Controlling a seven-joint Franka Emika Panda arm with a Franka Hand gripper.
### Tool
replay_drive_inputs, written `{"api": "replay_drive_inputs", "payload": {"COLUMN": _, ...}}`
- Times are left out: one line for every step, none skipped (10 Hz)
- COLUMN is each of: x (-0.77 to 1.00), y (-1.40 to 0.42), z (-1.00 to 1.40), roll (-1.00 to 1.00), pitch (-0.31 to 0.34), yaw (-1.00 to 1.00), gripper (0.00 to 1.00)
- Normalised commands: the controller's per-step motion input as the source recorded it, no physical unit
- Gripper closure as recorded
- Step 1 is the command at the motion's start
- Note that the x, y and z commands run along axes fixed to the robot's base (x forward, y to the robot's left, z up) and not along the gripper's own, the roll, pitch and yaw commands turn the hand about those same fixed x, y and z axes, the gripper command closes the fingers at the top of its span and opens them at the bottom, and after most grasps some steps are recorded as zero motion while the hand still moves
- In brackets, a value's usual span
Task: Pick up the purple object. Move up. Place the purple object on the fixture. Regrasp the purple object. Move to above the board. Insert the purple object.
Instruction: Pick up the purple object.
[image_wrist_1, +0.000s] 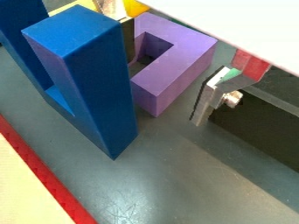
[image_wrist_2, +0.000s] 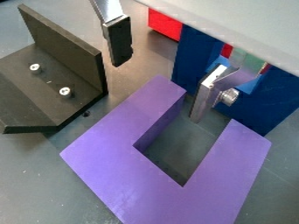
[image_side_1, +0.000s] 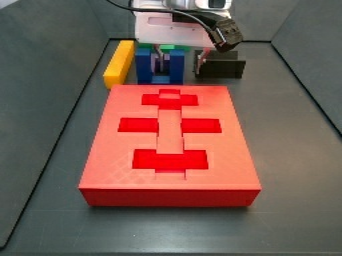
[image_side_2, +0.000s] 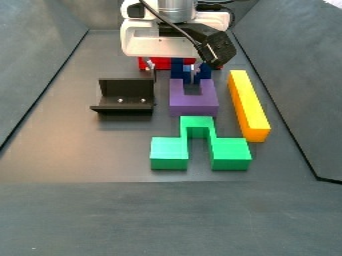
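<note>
- The gripper hangs low over the purple object, its jaws spread wide and holding nothing.
- In a wrist view one finger stands outside the purple object, on the side of the fixture; the other finger comes down into the open slot.
- The purple object lies flat on the dark floor. It is a violet U-shaped block: two prongs, one base, smooth matte faces.
- The blue block stands just beside it, and the yellow bar lies along its other side.
- In a side view the green block lies near it.
- The red board is apart from it, with dark cross-shaped recesses on top.
</note>
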Motion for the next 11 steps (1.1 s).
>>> {"api": "replay_drive_inputs", "payload": {"x": 0.0, "y": 0.0, "z": -0.07, "roll": 0.12, "pitch": 0.0, "yaw": 0.0, "gripper": 0.0}}
{"api": "replay_drive_inputs", "payload": {"x": 0.0, "y": 0.0, "z": -0.05, "roll": 0.15, "pitch": 0.0, "yaw": 0.0, "gripper": 0.0}}
{"api": "replay_drive_inputs", "payload": {"x": 0.01, "y": 0.0, "z": -0.03, "roll": 0.18, "pitch": 0.019, "yaw": 0.0, "gripper": 0.0}}
{"api": "replay_drive_inputs", "payload": {"x": 0.03, "y": 0.0, "z": 0.0, "roll": 0.21, "pitch": 0.033, "yaw": 0.0, "gripper": 0.0}}
{"api": "replay_drive_inputs", "payload": {"x": 0.01, "y": 0.01, "z": 0.0, "roll": 0.22, "pitch": 0.047, "yaw": 0.0, "gripper": 0.0}}
{"api": "replay_drive_inputs", "payload": {"x": 0.0, "y": 0.0, "z": 0.0, "roll": 0.26, "pitch": 0.04, "yaw": 0.01, "gripper": 0.0}}
{"api": "replay_drive_inputs", "payload": {"x": 0.0, "y": 0.0, "z": -0.03, "roll": 0.23, "pitch": 0.033, "yaw": 0.03, "gripper": 0.0}}
{"api": "replay_drive_inputs", "payload": {"x": 0.0, "y": 0.0, "z": -0.01, "roll": 0.28, "pitch": 0.03, "yaw": 0.08, "gripper": 0.0}}
{"api": "replay_drive_inputs", "payload": {"x": 0.0, "y": 0.0, "z": -0.01, "roll": 0.3, "pitch": 0.024, "yaw": 0.12, "gripper": 0.0}}
{"api": "replay_drive_inputs", "payload": {"x": 0.0, "y": 0.0, "z": -0.04, "roll": 0.28, "pitch": 0.016, "yaw": 0.14, "gripper": 0.0}}
{"api": "replay_drive_inputs", "payload": {"x": 0.0, "y": 0.0, "z": -0.05, "roll": 0.22, "pitch": 0.004, "yaw": 0.12, "gripper": 0.0}}
